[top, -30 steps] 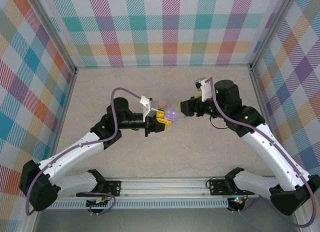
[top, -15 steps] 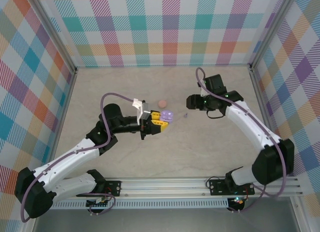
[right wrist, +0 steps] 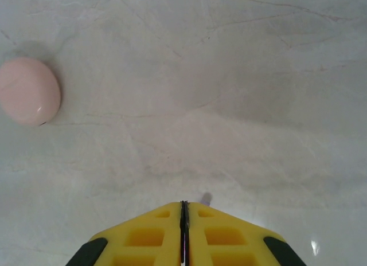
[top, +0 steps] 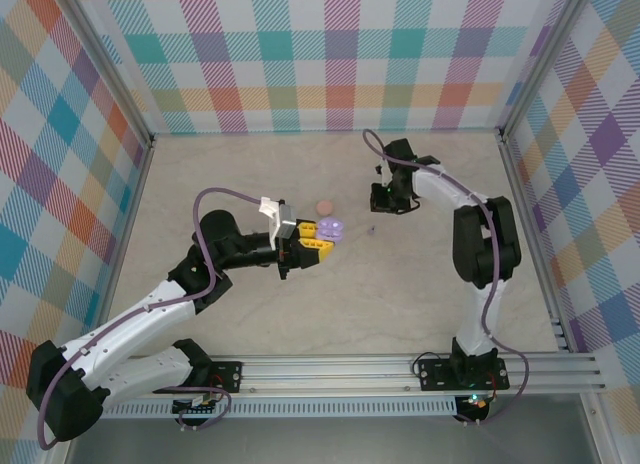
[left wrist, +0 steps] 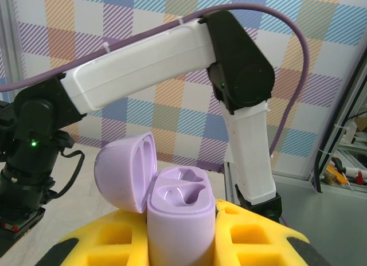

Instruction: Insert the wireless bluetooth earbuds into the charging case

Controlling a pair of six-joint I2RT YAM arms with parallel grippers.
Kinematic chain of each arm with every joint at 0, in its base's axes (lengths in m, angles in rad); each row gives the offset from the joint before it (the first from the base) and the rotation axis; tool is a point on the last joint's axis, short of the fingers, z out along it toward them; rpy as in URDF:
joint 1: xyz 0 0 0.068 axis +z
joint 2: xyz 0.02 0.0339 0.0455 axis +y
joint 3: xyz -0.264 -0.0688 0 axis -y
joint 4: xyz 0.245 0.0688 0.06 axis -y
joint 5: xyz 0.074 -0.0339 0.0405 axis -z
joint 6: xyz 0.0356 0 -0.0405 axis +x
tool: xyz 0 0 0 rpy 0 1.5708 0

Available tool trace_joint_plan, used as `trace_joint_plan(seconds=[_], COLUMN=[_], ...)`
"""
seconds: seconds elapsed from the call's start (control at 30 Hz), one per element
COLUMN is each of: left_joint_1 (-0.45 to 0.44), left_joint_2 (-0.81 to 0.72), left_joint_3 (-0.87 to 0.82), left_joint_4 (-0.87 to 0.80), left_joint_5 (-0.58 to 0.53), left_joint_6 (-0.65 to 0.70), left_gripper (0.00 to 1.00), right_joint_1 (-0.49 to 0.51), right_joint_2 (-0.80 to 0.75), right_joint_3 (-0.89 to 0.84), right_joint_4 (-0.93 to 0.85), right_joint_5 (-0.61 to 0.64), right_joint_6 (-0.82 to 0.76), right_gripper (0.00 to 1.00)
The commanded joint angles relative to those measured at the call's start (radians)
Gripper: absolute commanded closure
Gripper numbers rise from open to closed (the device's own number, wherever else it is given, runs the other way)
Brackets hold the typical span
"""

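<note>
My left gripper (left wrist: 182,223) is shut on the purple charging case (left wrist: 180,220), gripping it upright by its body. Its lid (left wrist: 123,171) hangs open to the left and both sockets are empty. From above, the left gripper (top: 312,242) and case (top: 332,228) sit at mid-table. A tiny purple earbud (top: 372,230) lies on the table right of the case. My right gripper (top: 381,202) hovers just behind it. In the right wrist view the right gripper (right wrist: 184,204) is shut with nothing between its fingers. The earbud (right wrist: 205,198) peeks out past the right fingertip.
A closed round pink case (top: 323,206) rests on the table behind the purple one; it is at the far left (right wrist: 28,91) in the right wrist view. Checkered walls enclose the table on three sides. The right arm's white link (left wrist: 246,145) stands close behind the held case.
The right gripper went from open to shut, and its arm folded back and swung toward the far side. The left gripper drew slightly left with the case. The earbud stayed on the table.
</note>
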Motion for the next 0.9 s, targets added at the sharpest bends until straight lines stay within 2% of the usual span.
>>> trace_joint_plan(seconds=[0.0,0.5,0.87], left_joint_1=[-0.018,-0.020,-0.020], left_joint_2=[-0.017,-0.024,-0.037], left_joint_3=[-0.009,-0.017,-0.029], left_joint_4=[0.034,0.029,0.023], left_joint_5=[-0.008,-0.013,-0.028], left_joint_6=[-0.008,-0.010,-0.002], left_gripper=[1.00,1.00,1.00], right_joint_1=[-0.001,-0.001,0.007], right_joint_2=[0.054,0.182,0.113], right_joint_3=[0.071,0.114,0.009], right_joint_4=[-0.075,-0.141,-0.159], right_joint_5=[-0.034,-0.066,-0.004], right_joint_6=[-0.040,-0.083,-0.066], right_gripper=[0.91,0.89,0.88])
